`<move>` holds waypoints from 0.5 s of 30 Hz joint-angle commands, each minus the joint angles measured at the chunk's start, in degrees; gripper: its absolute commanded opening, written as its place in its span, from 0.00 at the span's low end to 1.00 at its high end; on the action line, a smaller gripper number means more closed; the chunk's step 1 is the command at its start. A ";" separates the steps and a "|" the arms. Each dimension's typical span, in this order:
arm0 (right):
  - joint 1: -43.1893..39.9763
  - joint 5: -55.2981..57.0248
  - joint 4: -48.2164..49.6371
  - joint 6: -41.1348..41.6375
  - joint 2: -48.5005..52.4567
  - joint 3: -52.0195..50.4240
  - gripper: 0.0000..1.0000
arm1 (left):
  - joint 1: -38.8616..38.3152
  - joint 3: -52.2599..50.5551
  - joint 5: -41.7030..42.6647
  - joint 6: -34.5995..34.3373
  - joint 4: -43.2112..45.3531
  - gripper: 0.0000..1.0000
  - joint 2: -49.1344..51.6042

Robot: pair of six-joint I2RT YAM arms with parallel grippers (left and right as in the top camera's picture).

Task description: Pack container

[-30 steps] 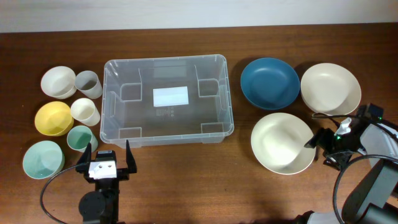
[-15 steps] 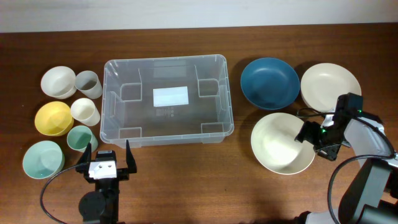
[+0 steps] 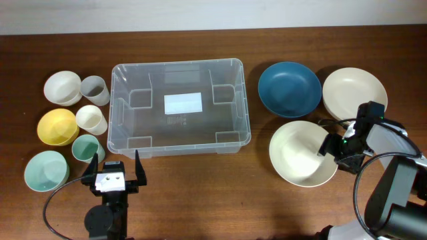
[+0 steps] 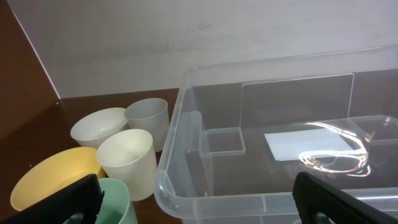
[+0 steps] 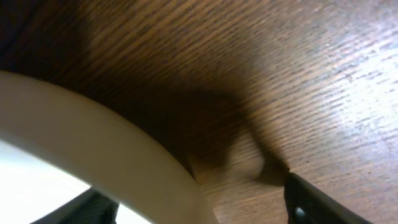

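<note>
- Overhead: the container (image 3: 178,63) sits on the desk (image 3: 200,193), white label (image 3: 183,103) on its base;
- left claw (image 3: 114,167) before the container's left front corner, spread, empty;
- right claw (image 3: 332,148), right of the container, spread astride the rim of the cream bowl (image 3: 300,159)

This looks like a robotics lab bench, dressed with kitchen ware. A dark wood-grain desk (image 3: 200,187) stands against a plain white wall (image 4: 186,37). Two robot arms reach in from the near edge, ending in the left pincer (image 3: 113,172) and the right pincer (image 3: 331,148). A black cable (image 3: 45,212) loops loose beside the left arm. The tableware is laid out like test props. Small cups and bowls (image 3: 56,126) are grouped at the left, and the clear container (image 3: 179,64) with its white label (image 3: 183,103) sits in the middle. A blue bowl (image 3: 289,87) and two cream bowls (image 3: 354,93) lie at the right, all clean.
</note>
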 commanded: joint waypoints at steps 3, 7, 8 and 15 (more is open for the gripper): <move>0.20 0.96 0.85 0.28 0.44 -0.52 0.40 | 0.35 -0.15 -0.17 0.92 -0.33 1.00 -0.33; 0.17 0.94 1.22 0.28 0.46 -0.52 0.18 | 0.35 -0.15 -0.17 0.92 -0.33 1.00 -0.33; 0.17 0.96 1.25 0.28 0.46 -0.52 0.13 | 0.35 -0.15 -0.17 0.92 -0.33 1.00 -0.33; 0.13 0.63 0.26 0.31 0.46 -0.52 0.04 | 0.35 -0.15 -0.17 0.92 -0.33 1.00 -0.33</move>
